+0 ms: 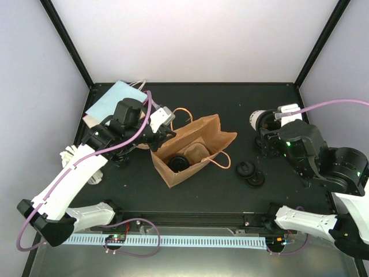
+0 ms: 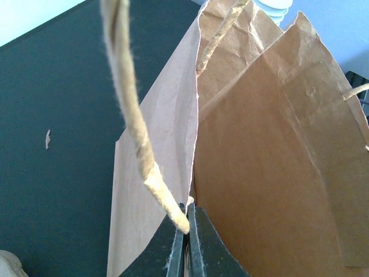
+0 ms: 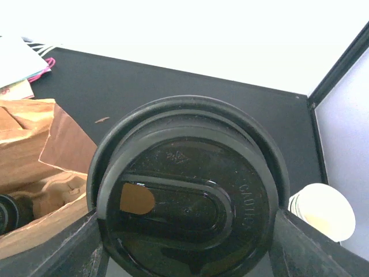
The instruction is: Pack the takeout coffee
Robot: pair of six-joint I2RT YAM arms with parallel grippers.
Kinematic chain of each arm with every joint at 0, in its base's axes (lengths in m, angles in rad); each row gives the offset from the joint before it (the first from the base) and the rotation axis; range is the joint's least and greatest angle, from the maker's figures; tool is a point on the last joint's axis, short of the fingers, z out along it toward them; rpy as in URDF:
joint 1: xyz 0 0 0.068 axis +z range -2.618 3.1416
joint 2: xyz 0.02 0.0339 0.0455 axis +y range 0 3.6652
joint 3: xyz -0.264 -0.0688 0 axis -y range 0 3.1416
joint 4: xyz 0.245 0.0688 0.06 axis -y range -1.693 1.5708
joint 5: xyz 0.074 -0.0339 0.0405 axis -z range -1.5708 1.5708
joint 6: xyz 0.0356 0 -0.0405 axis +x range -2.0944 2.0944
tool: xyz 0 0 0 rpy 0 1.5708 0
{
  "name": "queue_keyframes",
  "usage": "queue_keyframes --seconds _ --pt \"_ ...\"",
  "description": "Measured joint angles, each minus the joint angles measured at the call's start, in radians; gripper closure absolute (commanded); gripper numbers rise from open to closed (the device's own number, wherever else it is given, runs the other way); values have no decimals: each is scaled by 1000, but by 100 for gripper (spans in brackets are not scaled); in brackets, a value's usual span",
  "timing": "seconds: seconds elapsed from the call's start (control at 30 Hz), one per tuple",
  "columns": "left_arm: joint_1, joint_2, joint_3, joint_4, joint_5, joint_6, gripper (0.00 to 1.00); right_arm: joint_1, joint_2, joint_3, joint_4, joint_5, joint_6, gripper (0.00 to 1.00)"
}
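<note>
A brown paper bag (image 1: 193, 151) lies open in the middle of the table, with one lidded black coffee cup (image 1: 177, 163) inside. My left gripper (image 1: 157, 137) is shut on the bag's rim beside its twine handle (image 2: 130, 115); the wrist view shows the jaws pinching the paper (image 2: 187, 225). My right gripper (image 1: 266, 138) is shut on a second coffee cup, whose round black lid (image 3: 187, 196) fills the right wrist view between the fingers (image 3: 86, 245). The bag (image 3: 34, 144) and the cup inside it (image 3: 7, 210) show at that view's left.
Two loose black lids (image 1: 248, 169) (image 1: 255, 179) lie right of the bag. A stack of white cups (image 1: 257, 118) stands by the right gripper and also shows in the right wrist view (image 3: 323, 210). A flat pale-blue bag (image 1: 114, 98) lies at the back left.
</note>
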Motion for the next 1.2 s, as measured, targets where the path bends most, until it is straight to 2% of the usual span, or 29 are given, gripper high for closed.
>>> queue_keyframes --seconds 0.3,0.77,0.97,1.2 --pt "-13 0 -2 9 -25 32 98 0 -10 39 72 -91 -85 41" --pt "-34 27 66 23 -75 86 98 0 75 89 182 -518 -247 42" --pt "-53 57 112 19 -127 112 99 0 97 40 215 -632 -273 42" --pt "-85 90 143 30 -189 139 99 0 70 -18 227 -687 -283 43"
